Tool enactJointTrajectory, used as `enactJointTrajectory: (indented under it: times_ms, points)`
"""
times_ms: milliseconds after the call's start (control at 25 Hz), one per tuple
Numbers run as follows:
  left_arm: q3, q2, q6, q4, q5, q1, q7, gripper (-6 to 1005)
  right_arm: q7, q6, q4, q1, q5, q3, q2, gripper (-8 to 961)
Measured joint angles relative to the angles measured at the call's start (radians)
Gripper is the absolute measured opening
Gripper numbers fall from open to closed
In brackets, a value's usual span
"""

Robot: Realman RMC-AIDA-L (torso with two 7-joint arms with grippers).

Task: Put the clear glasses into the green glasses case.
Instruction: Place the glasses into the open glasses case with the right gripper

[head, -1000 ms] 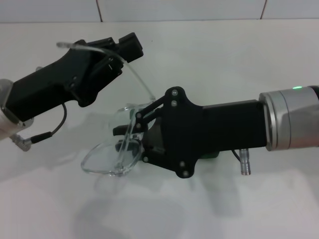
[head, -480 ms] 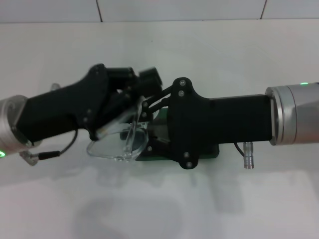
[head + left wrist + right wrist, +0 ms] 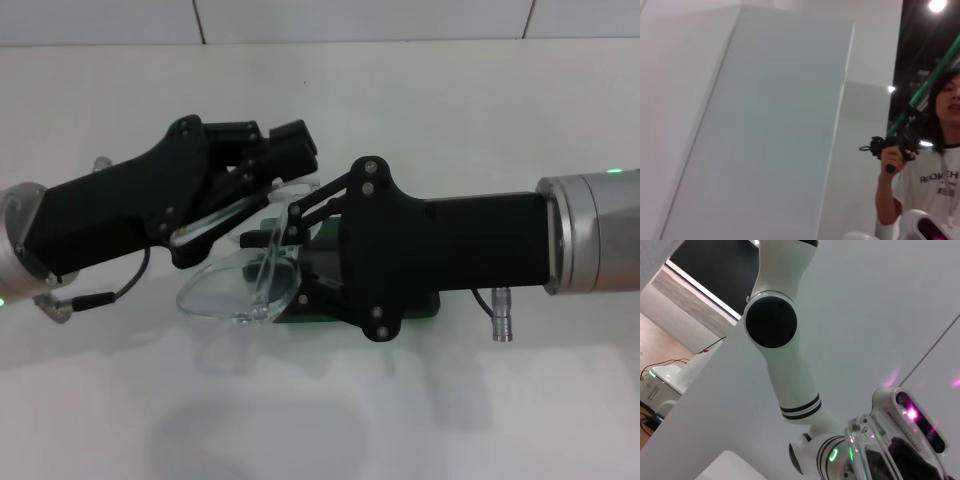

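Over the white table (image 3: pixel 480 420), both arms meet near the middle of the head view. Reaching in from the right side, the right gripper (image 3: pixel 268 262) has its fingers clamped on the front of the clear glasses (image 3: pixel 238 288), near the bridge, so the lenses hang tilted well above the table surface. One lens bulges out to the left of that gripper. Directly beneath and behind the glasses lies the green glasses case (image 3: pixel 300 316), mostly hidden under the right gripper's black body; only a dark green edge shows at the lower side of the gripper, with another sliver at its right end. Whether the case is open cannot be told from what shows.

Above and to the left of the glasses, the left gripper (image 3: pixel 270 165) comes in at a slant. Its fingers are closed beyond one clear curved arm of the glasses, which runs along the underside of the black gripper body toward the lenses.

Away from the glasses, the left wrist view shows only white wall panels and a person (image 3: pixel 935 165) holding a black device. From the right wrist, a clear piece of the glasses (image 3: pixel 867 450) sits close to the lens, with a white robot arm (image 3: pixel 785 355) behind it.
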Motion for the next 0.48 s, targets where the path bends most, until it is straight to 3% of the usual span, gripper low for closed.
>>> enactJointTrajectory:
  times_ms: [480]
  points:
    - [-0.020, 0.000, -0.001, -0.006, -0.024, 0.012, -0.005, 98, 0.000, -0.004, 0.001, -0.009, 0.002, 0.000, 0.000, 117]
